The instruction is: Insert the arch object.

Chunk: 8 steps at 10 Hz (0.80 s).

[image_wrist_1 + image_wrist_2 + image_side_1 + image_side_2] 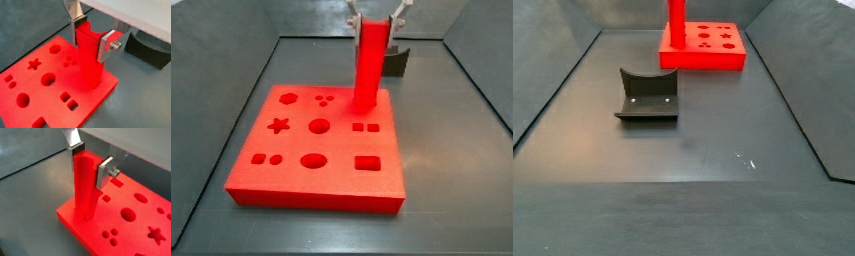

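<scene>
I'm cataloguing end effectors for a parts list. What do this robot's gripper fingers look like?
The gripper has two flat silver metal plate fingers with dark pads on their inner faces. A round silver bolt head sticks out of one plate. A pale grey housing sits above them. No cables or markings show in either wrist view.

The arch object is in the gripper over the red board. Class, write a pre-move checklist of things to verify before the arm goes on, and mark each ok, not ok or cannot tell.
1. The gripper is shut on the arch object, fingers on its upper end: ok.
2. The arch object stands upright in both side views: ok.
3. Its lower end is at the red board, near a corner: ok.
4. The lower end lines up with a hole: cannot tell, the bar hides that spot.
5. How deep it sits in the board: cannot tell.
6. The fixture stands apart from the board: ok.
</scene>
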### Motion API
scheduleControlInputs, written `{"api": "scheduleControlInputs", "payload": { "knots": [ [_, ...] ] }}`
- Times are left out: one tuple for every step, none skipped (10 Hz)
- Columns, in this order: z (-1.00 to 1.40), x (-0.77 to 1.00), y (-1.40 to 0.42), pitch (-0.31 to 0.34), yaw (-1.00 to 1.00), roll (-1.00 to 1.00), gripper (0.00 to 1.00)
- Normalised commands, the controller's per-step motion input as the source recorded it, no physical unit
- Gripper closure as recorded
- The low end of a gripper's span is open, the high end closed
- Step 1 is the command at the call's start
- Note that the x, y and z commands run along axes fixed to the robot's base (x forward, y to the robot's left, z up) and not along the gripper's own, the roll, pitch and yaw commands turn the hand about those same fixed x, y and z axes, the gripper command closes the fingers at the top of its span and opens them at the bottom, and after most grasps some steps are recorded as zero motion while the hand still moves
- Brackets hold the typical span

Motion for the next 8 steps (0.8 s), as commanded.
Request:
{"api": "scheduleControlInputs", "payload": {
  "knots": [
    [-0.51,0.0,0.0,-0.227,0.0,0.0,1.0],
    [-0.64,0.0,-0.01,-0.297,0.0,0.03,1.0],
    [-0.63,0.0,-0.02,-0.306,0.0,0.02,1.0],
    [-0.61,0.0,-0.04,-0.319,0.0,0.01,1.0],
    [-0.58,0.0,-0.12,-0.341,0.0,0.0,1.0],
    [-0.58,0.0,-0.11,-0.346,0.0,0.0,1.0],
    [-0.23,-0.01,0.0,-0.196,0.0,-0.01,1.0],
    [0.0,0.0,0.0,0.0,0.0,0.0,1.0]
  ]
}}
